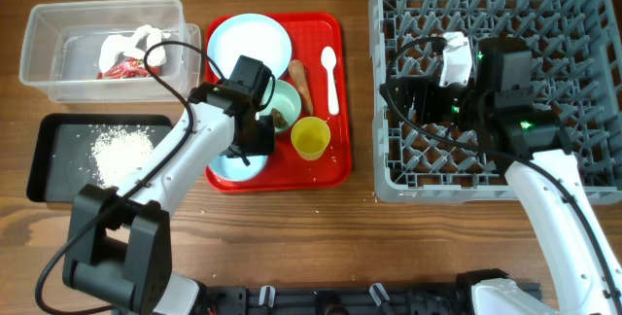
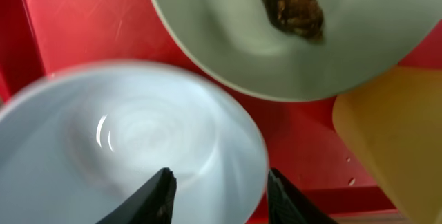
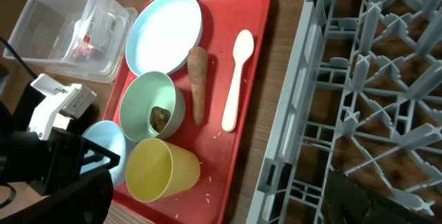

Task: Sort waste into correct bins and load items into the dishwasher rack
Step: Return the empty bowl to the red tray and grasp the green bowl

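Note:
My left gripper [image 1: 255, 146] [image 2: 222, 196] is open over the red tray, its fingers astride the rim of a pale blue bowl [image 2: 131, 141] that rests there. Beside it sit a mint bowl [image 1: 290, 99] holding a dark food scrap [image 2: 293, 6], a yellow cup [image 1: 311, 137], a blue plate [image 1: 248, 43], a brown sausage-like stick [image 1: 301, 80] and a white spoon [image 1: 330, 77]. My right gripper [image 1: 403, 96] [image 3: 224, 207] hangs wide open and empty over the left part of the grey dishwasher rack [image 1: 583, 23].
The clear tub [image 1: 44, 33] at the back left holds a red wrapper [image 1: 121, 67] and a white tissue [image 1: 136, 41]. The black tray [image 1: 58, 140] in front of it carries rice crumbs [image 1: 121, 150]. Loose grains dot the red tray [image 1: 335, 164].

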